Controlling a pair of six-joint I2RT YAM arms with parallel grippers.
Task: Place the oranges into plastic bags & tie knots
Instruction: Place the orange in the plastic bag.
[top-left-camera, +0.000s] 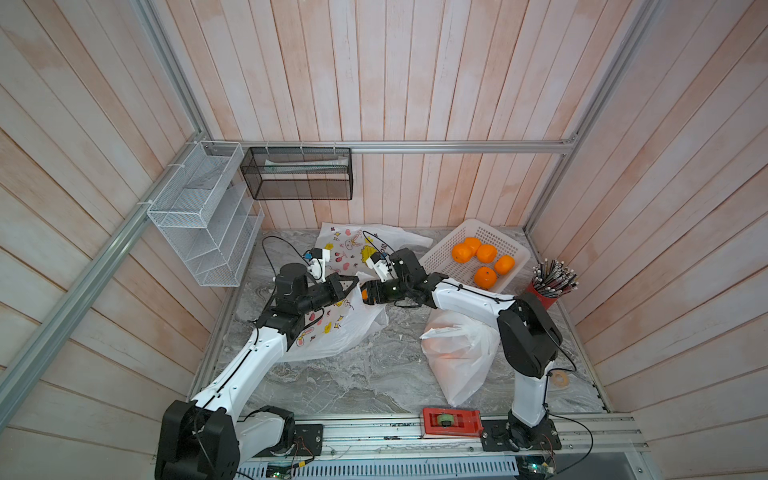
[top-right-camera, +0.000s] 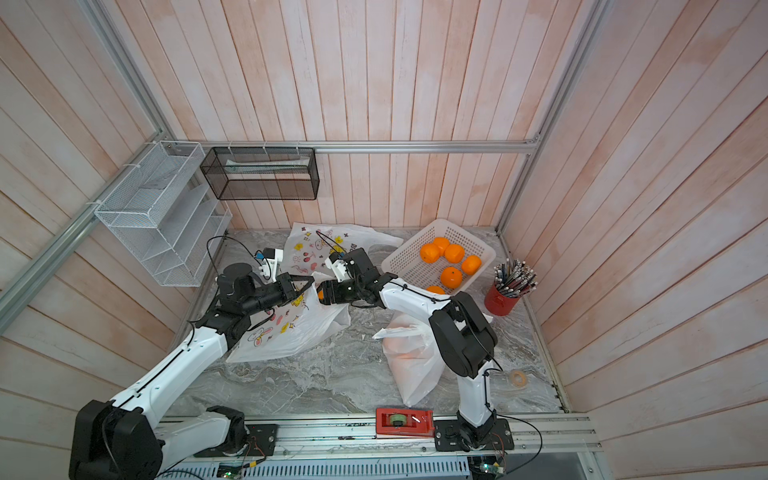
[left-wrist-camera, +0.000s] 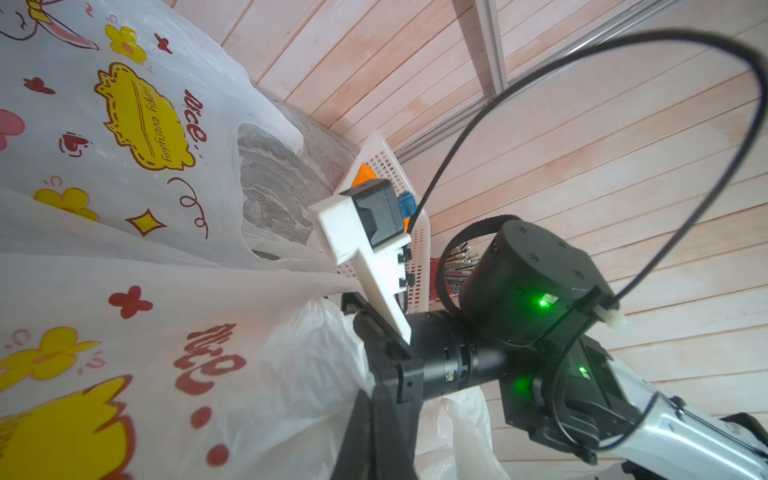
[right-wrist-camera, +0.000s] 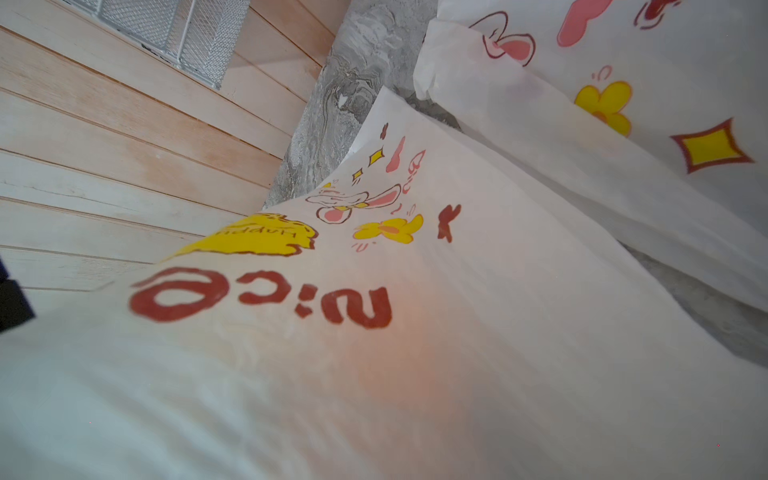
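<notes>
Clamping the rim: left pincer (top-left-camera: 354, 285) is clenched on the raised edge of the printed bag (top-left-camera: 345, 328), holding its mouth up off the table (top-left-camera: 365, 374). Right pincer (top-left-camera: 366, 296) faces it tip to tip from the right, grasping an orange (top-right-camera: 320, 294). The fruit sits between the jaws right at the bag's mouth; can't tell if it's past the rim. In the right wrist view the film fills the frame, with an orange glow through it. The bag body slumps near-left of both pincers.

Far: second printed bag (top-left-camera: 353, 245) lying flat. Far right: basket (top-left-camera: 440, 257) with loose oranges (top-left-camera: 486, 253). Near right: plain white bag (top-left-camera: 457, 357), orange tint inside.
</notes>
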